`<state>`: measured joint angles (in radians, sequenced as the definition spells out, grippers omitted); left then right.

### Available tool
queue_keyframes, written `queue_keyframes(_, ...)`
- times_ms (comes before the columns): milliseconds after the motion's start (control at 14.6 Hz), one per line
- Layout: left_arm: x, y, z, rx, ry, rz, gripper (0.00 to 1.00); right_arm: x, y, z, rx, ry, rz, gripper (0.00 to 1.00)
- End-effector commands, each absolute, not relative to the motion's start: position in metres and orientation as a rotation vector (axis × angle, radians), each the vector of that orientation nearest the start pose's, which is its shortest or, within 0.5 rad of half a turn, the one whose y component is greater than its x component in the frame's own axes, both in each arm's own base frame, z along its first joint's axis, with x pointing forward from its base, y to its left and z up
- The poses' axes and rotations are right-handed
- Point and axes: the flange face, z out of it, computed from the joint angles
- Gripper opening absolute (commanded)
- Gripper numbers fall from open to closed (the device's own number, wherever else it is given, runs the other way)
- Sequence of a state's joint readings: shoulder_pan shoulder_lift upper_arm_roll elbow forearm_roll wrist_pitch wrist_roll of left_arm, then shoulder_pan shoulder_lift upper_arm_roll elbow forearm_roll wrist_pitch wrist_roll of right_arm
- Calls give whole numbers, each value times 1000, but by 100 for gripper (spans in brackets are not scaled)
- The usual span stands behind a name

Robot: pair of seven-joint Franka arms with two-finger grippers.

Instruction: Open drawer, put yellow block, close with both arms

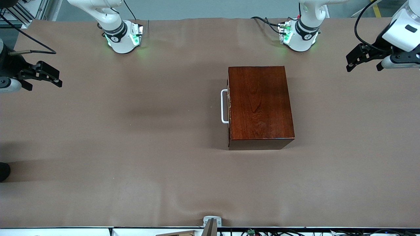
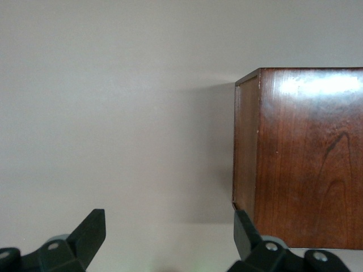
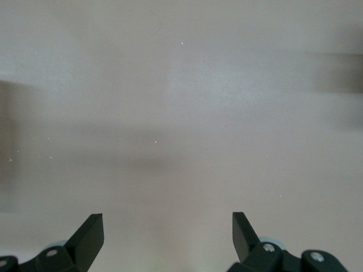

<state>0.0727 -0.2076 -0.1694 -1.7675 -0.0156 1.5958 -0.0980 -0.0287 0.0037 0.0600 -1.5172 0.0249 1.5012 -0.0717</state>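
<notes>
The glossy mahogany box (image 1: pixel 259 101) stands mid-table, toward the left arm's end. Its drawer (image 1: pixel 229 108) is pushed fully in, and its white bar handle (image 1: pixel 224 106) faces the right arm's end. The yellow block is out of view in every frame. My left gripper (image 1: pixel 364 67) hangs open and empty over the table at the left arm's end, waiting. In the left wrist view the left gripper (image 2: pixel 168 221) is wide apart, with a corner of the box (image 2: pixel 306 158) ahead. My right gripper (image 1: pixel 44 86) hangs open at the right arm's end. In the right wrist view the right gripper (image 3: pixel 167 222) shows only bare cloth below.
A brown cloth (image 1: pixel 131 147) covers the whole table. The two arm bases (image 1: pixel 123 37) (image 1: pixel 297 36) stand along the edge farthest from the front camera. A small grey bracket (image 1: pixel 211 223) sits at the nearest edge, and a dark object (image 1: pixel 4 170) shows at the right arm's end.
</notes>
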Motion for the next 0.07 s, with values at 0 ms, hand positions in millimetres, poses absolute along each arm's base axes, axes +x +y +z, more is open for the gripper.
queue_keyframes(0, 484, -59, 645, -3150, 25, -17, 100, 545, 19, 644, -3102, -156, 32, 100)
